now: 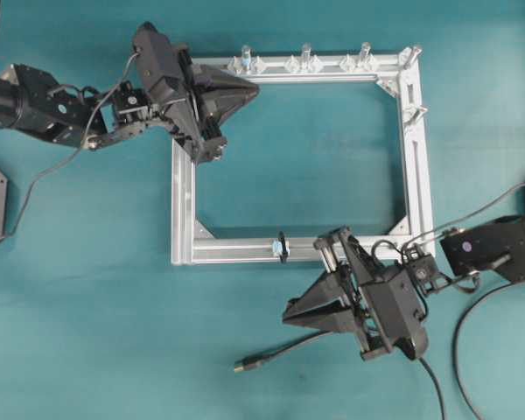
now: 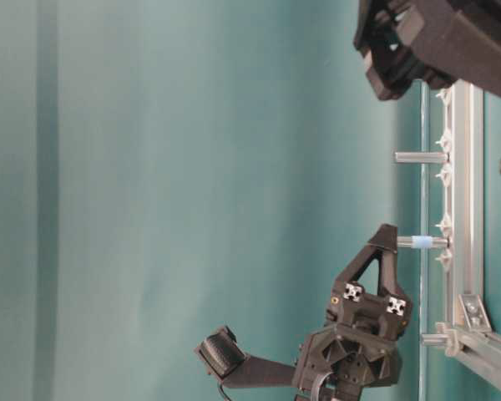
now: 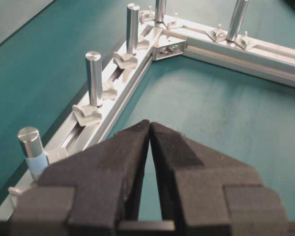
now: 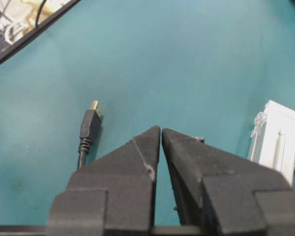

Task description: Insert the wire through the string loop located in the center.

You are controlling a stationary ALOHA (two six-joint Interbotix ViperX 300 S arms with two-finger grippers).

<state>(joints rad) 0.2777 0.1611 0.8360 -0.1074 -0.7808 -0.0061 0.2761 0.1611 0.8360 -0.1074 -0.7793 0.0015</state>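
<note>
The wire lies on the teal table in front of the frame. Its plug (image 1: 242, 366) (image 4: 91, 123) points left and its cable (image 1: 284, 348) runs right, under my right gripper. The string loop (image 1: 282, 247) stands on the near aluminium rail (image 1: 236, 252), at its middle. My right gripper (image 1: 289, 313) (image 4: 161, 130) hovers in front of that rail, shut and empty, with the plug just to its left. My left gripper (image 1: 254, 87) (image 3: 150, 124) is shut on nothing, inside the frame's far left corner.
The rectangular aluminium frame (image 1: 415, 157) carries upright metal pegs (image 1: 304, 57) along its far rail; the peg nearest my left gripper has a blue band (image 3: 34, 156). The arms' own black cables (image 1: 472, 350) trail at the right. Open teal table lies inside the frame (image 1: 297, 157).
</note>
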